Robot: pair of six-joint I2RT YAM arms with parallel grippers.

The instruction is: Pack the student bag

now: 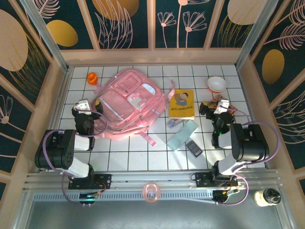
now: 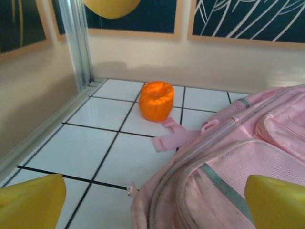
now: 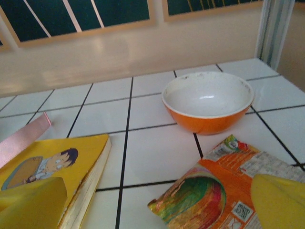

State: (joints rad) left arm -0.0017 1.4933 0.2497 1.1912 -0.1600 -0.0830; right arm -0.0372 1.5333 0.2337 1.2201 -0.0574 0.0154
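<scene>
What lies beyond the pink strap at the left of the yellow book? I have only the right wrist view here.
Observer: The strap leads to the student bag, which lies flat, left of the yellow book.
Operator: Is anything nearer to the arms than the book?
Observer: Yes, a pale green flat case and a small dark device lie on the near side of the book.
Operator: Where is the other arm?
Observer: The left gripper is at the bag's left edge, its jaws apart.
</scene>
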